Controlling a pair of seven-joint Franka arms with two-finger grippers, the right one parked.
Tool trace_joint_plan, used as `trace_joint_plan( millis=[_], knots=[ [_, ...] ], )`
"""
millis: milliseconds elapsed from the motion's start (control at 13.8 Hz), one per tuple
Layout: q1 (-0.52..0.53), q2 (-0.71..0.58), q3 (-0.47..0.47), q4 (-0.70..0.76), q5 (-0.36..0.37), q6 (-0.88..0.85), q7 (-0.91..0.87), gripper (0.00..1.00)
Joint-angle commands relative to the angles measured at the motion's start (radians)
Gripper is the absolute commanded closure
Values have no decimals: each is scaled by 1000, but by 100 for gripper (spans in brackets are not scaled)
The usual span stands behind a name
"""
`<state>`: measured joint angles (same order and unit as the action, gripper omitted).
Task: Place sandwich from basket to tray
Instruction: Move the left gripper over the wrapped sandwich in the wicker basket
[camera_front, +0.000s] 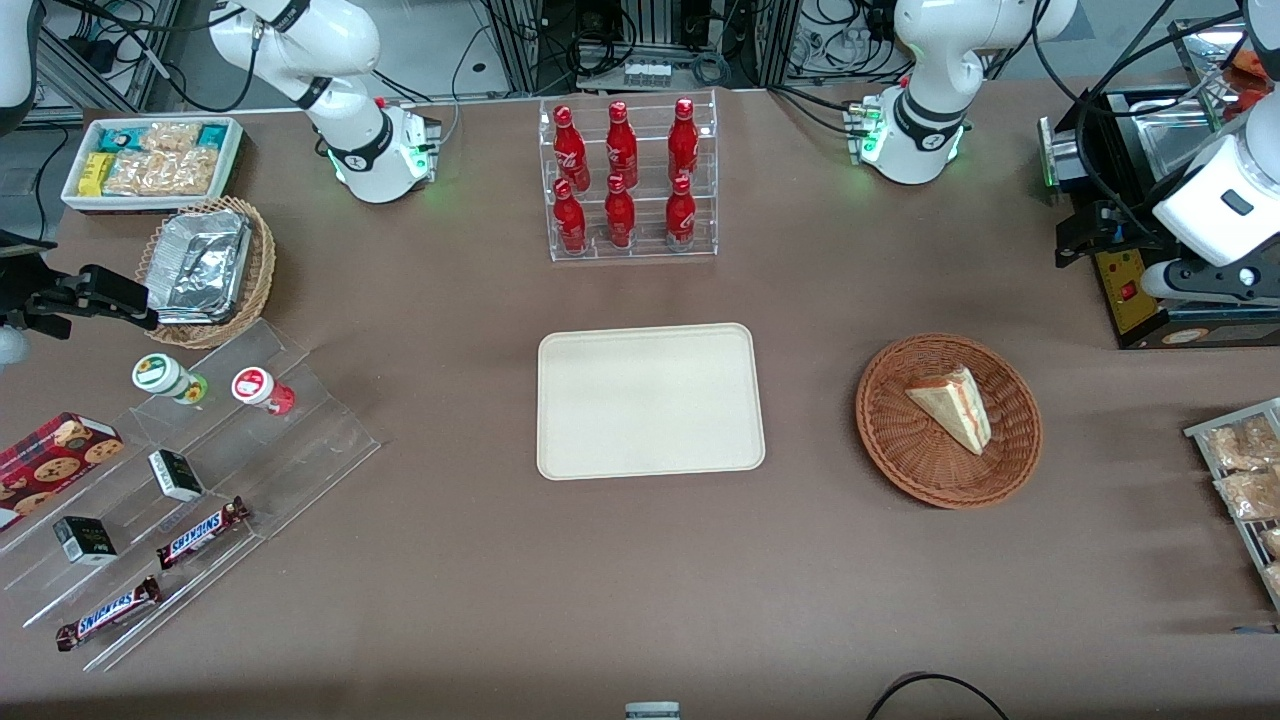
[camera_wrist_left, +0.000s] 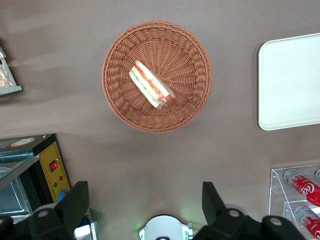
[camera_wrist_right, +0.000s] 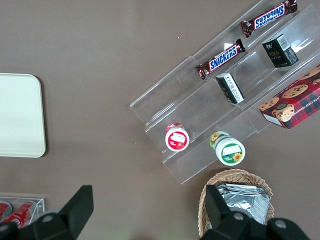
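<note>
The sandwich (camera_front: 951, 406) is a pale wedge with red, orange and green layers. It lies in the round reddish-brown wicker basket (camera_front: 905, 450), which stands on the table beside the tray, toward the working arm's end. The sandwich (camera_wrist_left: 150, 85) and the basket (camera_wrist_left: 125, 107) also show in the left wrist view. The cream rectangular tray (camera_front: 650, 400) lies flat at the table's middle with nothing on it; its edge (camera_wrist_left: 290, 85) shows in the left wrist view. My left gripper (camera_wrist_left: 144, 205) is open and empty, held high above the table, apart from the basket; it also shows in the front view (camera_front: 1085, 240).
A clear rack of red bottles (camera_front: 625, 180) stands farther from the front camera than the tray. A black machine with a yellow panel (camera_front: 1130, 285) sits under the gripper at the working arm's end. A wire rack of snack packets (camera_front: 1240, 470) lies nearer the front camera.
</note>
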<state>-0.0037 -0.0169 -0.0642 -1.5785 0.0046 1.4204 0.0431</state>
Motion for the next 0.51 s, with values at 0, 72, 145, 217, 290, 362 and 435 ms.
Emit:
trace_joint_plan(
  millis=[0,72,145,217,290,362,435],
  knots=[
    [1,15,-11,35,15,-24,3,0],
    [1,17,-11,31,15,-20,4,0],
    [1,20,-11,28,17,-17,4,0],
    [1,25,-11,25,17,-11,4,0],
    [2,37,-9,20,17,0,3,0],
    [2,40,-9,5,20,23,3,0],
    [2,40,-9,-27,38,52,3,0]
  ],
)
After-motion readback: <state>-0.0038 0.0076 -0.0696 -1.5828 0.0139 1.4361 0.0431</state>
